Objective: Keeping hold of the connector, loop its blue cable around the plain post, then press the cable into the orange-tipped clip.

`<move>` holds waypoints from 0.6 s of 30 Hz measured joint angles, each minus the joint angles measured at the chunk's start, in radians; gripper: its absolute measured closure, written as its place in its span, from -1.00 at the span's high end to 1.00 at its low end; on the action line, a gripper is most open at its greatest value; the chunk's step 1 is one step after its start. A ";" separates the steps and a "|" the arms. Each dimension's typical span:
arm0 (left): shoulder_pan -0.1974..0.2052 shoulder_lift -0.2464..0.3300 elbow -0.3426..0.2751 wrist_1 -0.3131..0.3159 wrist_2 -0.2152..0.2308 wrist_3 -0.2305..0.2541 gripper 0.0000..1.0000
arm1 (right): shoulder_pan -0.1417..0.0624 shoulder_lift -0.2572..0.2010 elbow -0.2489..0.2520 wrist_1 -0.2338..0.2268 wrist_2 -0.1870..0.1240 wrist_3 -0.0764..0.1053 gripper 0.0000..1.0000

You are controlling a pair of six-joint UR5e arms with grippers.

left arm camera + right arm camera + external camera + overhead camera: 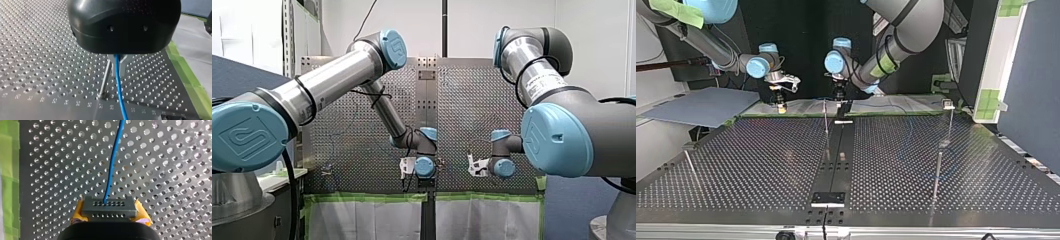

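Note:
In the right wrist view my right gripper (110, 212) is shut on a grey connector (121, 207), held between yellow pads (78, 211). The blue cable (113, 160) leaves the connector and runs away over the perforated plate. In the left wrist view my left gripper (117, 71) has its metal fingers (123, 65) shut on the blue cable (119, 92), which hangs down from them. A thin plain post (105, 78) stands just beside those fingers. In the top view my right gripper (780, 102) is at the far edge left of centre, and my left gripper (840, 104) is beside the centre post (826, 122).
More thin posts stand on the plate in the top view: one with a pale head (949, 117) at the far right, one nearer (937, 175), one at the left (690, 165). Green tape (186, 75) edges the plate. A black strip (838, 155) runs down the middle.

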 joint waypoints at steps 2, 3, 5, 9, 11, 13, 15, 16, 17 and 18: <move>0.007 0.000 0.004 -0.002 0.006 0.000 -1.00 | 0.000 0.000 -0.002 -0.003 0.000 0.011 -1.00; 0.010 0.000 0.005 -0.003 0.007 0.000 -1.00 | 0.000 0.000 -0.003 -0.004 0.000 0.014 -1.00; 0.017 0.000 0.008 -0.004 0.010 0.000 -1.00 | 0.000 0.000 -0.006 -0.006 0.000 0.020 -1.00; 0.030 -0.001 0.012 -0.004 0.018 0.002 -1.00 | 0.001 0.000 -0.011 -0.008 0.001 0.025 -1.00; 0.037 -0.002 0.013 -0.005 0.025 0.002 -1.00 | 0.000 0.000 -0.013 -0.009 0.001 0.026 -1.00; 0.043 -0.002 0.014 -0.005 0.031 0.003 -1.00 | 0.000 0.000 -0.014 -0.010 0.002 0.027 -1.00; 0.050 -0.002 0.017 -0.006 0.037 0.003 -1.00 | 0.000 0.001 -0.015 -0.011 0.002 0.029 -1.00; 0.053 -0.002 0.020 -0.007 0.039 0.003 -1.00 | 0.000 0.001 -0.016 -0.013 0.002 0.030 -1.00; 0.057 -0.002 0.024 -0.011 0.042 0.003 -1.00 | 0.000 0.001 -0.016 -0.014 0.002 0.032 -1.00; 0.061 -0.002 0.027 -0.015 0.044 0.003 -1.00 | 0.000 0.001 -0.017 -0.014 0.002 0.034 -1.00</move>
